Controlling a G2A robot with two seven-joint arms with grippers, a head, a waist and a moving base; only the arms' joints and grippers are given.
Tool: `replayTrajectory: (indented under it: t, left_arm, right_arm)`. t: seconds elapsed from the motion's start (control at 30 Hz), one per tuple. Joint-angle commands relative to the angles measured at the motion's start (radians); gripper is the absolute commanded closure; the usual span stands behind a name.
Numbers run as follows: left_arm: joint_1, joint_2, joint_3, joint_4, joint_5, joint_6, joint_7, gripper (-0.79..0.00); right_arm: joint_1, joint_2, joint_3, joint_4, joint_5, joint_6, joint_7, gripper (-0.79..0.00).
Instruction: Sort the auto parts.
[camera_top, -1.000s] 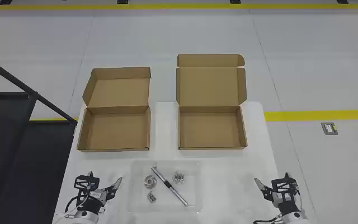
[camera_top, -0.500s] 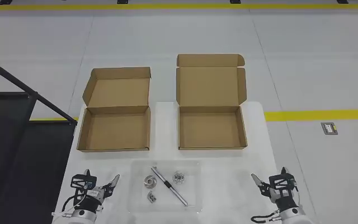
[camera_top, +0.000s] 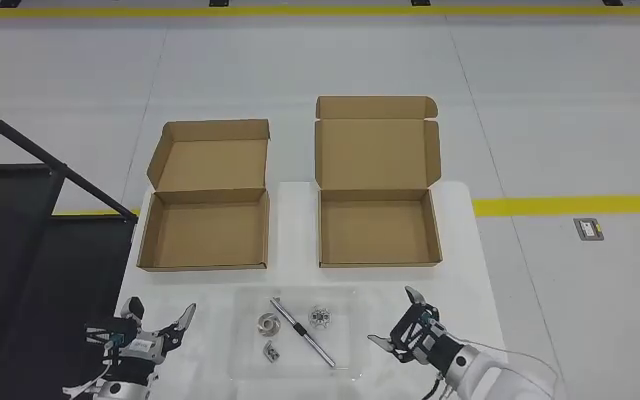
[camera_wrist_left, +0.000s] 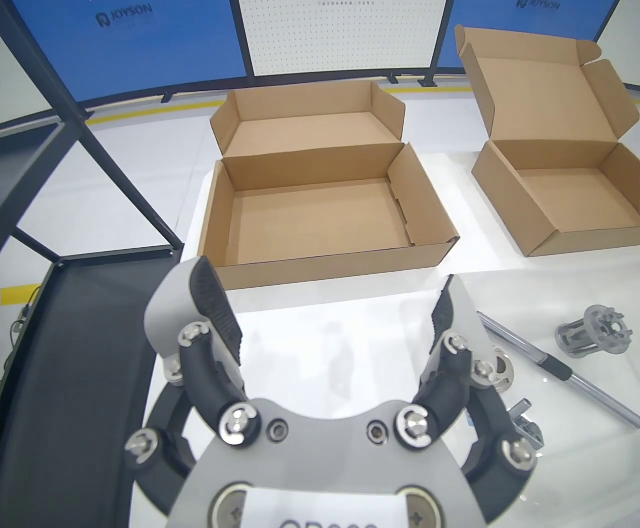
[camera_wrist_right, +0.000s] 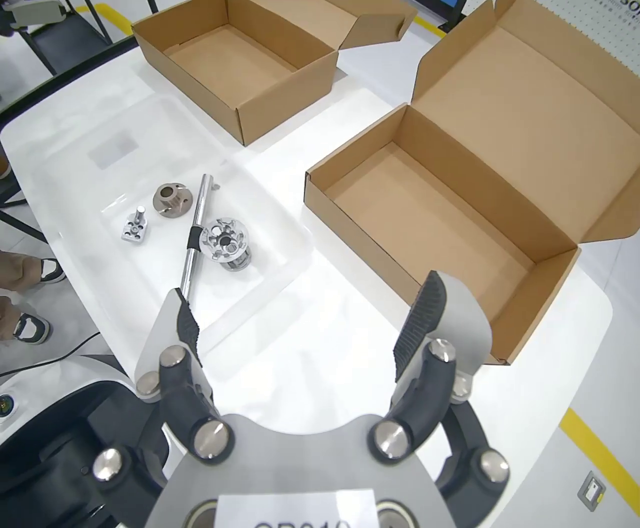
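A clear tray (camera_top: 345, 305) at the table's front holds a long metal rod (camera_top: 302, 328), a flanged hub (camera_top: 266, 323), a gear-like hub (camera_top: 319, 317) and a small bracket (camera_top: 270, 349). Behind it stand two open, empty cardboard boxes, the left box (camera_top: 203, 232) and the right box (camera_top: 378, 228). My left gripper (camera_top: 162, 311) is open, left of the tray near the front corner. My right gripper (camera_top: 392, 318) is open just right of the tray's edge. In the right wrist view the rod (camera_wrist_right: 196, 225) and gear-like hub (camera_wrist_right: 226, 242) lie beyond the open gripper (camera_wrist_right: 305, 290).
A black metal frame with a dark panel (camera_top: 40, 260) stands beside the table's left edge. White tabletop (camera_top: 460, 300) lies bare to the right of the tray. Both box lids lean back open behind the boxes.
My right gripper has moved left from the table's front right corner to the tray's right edge. My left gripper has drifted a little left and toward the front.
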Motion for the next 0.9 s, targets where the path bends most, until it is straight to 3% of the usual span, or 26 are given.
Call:
replayTrajectory:
  t: [0.0, 0.2, 0.27, 0.43, 0.57, 0.67, 0.87]
  left_arm:
    - [0.0, 0.0, 0.0, 0.0, 0.0, 0.0, 0.0, -0.785]
    - [0.0, 0.0, 0.0, 0.0, 0.0, 0.0, 0.0, -0.785]
    - [0.0, 0.0, 0.0, 0.0, 0.0, 0.0, 0.0, -0.785]
    - [0.0, 0.0, 0.0, 0.0, 0.0, 0.0, 0.0, -0.785]
    - [0.0, 0.0, 0.0, 0.0, 0.0, 0.0, 0.0, -0.785]
    - [0.0, 0.0, 0.0, 0.0, 0.0, 0.0, 0.0, -0.785]
    - [0.0, 0.0, 0.0, 0.0, 0.0, 0.0, 0.0, -0.785]
  right_arm:
    - [-0.001, 0.0, 0.001, 0.0, 0.0, 0.0, -0.003, -0.785]
    - [0.001, 0.0, -0.004, -0.002, -0.005, -0.007, -0.004, -0.785]
    - [0.027, 0.0, -0.05, 0.004, -0.037, -0.067, 0.006, -0.785]
    - [0.269, -0.038, -0.281, 0.186, 0.049, -0.092, 0.218, -0.785]
    - [0.463, -0.089, -0.459, 0.322, 0.137, -0.032, 0.377, -0.785]
    - [0.553, -0.119, -0.538, 0.415, 0.177, 0.013, 0.451, -0.785]
    - [0.642, -0.156, -0.612, 0.533, 0.214, 0.068, 0.486, -0.785]
